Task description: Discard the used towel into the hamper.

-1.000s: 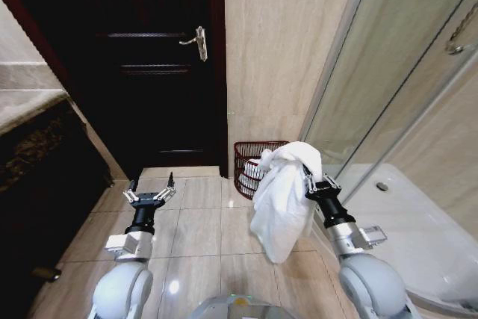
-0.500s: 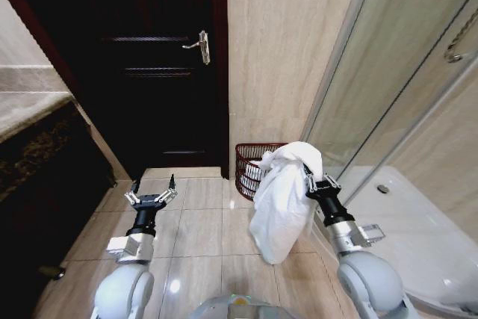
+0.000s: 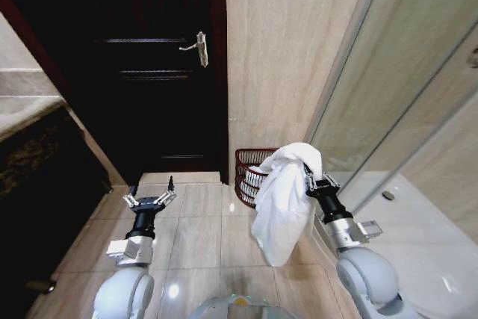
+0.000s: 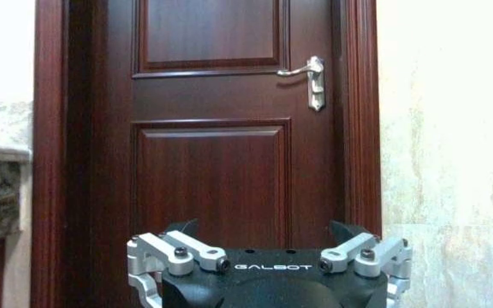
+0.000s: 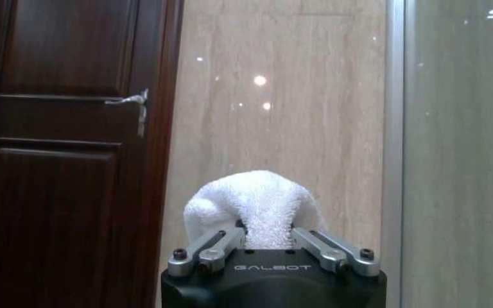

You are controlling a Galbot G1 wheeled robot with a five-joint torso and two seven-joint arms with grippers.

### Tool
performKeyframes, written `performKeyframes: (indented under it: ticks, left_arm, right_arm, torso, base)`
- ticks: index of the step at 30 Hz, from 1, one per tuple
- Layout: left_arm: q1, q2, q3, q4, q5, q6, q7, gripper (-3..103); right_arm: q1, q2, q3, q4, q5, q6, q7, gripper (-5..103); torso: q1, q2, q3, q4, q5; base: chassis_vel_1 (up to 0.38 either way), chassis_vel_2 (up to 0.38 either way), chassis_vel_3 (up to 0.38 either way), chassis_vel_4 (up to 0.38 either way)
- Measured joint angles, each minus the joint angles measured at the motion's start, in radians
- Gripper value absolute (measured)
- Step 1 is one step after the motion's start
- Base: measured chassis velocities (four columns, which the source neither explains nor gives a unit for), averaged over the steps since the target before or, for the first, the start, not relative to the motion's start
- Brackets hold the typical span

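A white towel [image 3: 284, 196] hangs from my right gripper [image 3: 308, 175], which is shut on its bunched top; in the right wrist view the towel [image 5: 251, 208] bulges out between the fingers. The dark reddish-brown wire hamper [image 3: 249, 170] stands on the floor against the beige wall, just beyond and left of the hanging towel, which covers its right side. Something white lies inside the hamper. My left gripper [image 3: 150, 193] is held low over the tiles at the left, open and holding nothing, pointing at the door.
A dark wooden door [image 3: 149, 72] with a silver lever handle [image 3: 196, 45] is ahead on the left. A glass shower screen [image 3: 388, 102] and white shower tray [image 3: 426, 244] stand at the right. A dark stone counter [image 3: 37, 162] runs along the left. Tiled floor [image 3: 202, 229] lies between.
The whole head view has shifted slightly, so the camera moved; the hamper now sits a little lower in the picture. Both arms keep their poses, the towel still hanging from the right gripper.
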Motion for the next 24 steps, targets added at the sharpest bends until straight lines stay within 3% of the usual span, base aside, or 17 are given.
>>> performKeyframes:
  ticks: [14,18,24]
  left_arm:
    - [-0.012,-0.001,0.009,0.019,0.001,0.001,0.001,100]
    - [-0.003,0.008,-0.003,0.034,0.001,-0.01,-0.002,100]
    - [0.035,0.009,-0.016,0.04,-0.004,-0.045,-0.013,100]
  right_arm:
    - [0.037,0.004,-0.018,-0.026,0.0,-0.026,0.013,12]
    - [0.142,-0.023,-0.034,-0.061,0.058,-0.049,0.019,12]
    - [0.389,-0.08,-0.057,-0.096,0.231,-0.105,0.024,12]
  torso:
    - [-0.001,-0.002,-0.002,0.0,0.0001]
    - [-0.002,-0.003,-0.002,-0.0002,0.0002]
    - [-0.002,-0.004,-0.002,0.001,-0.0003]
  base:
    - [-0.086,0.091,0.079,-0.085]
    - [0.0,0.0,0.0,0.0]
    - [0.0,0.0,0.0,0.0]
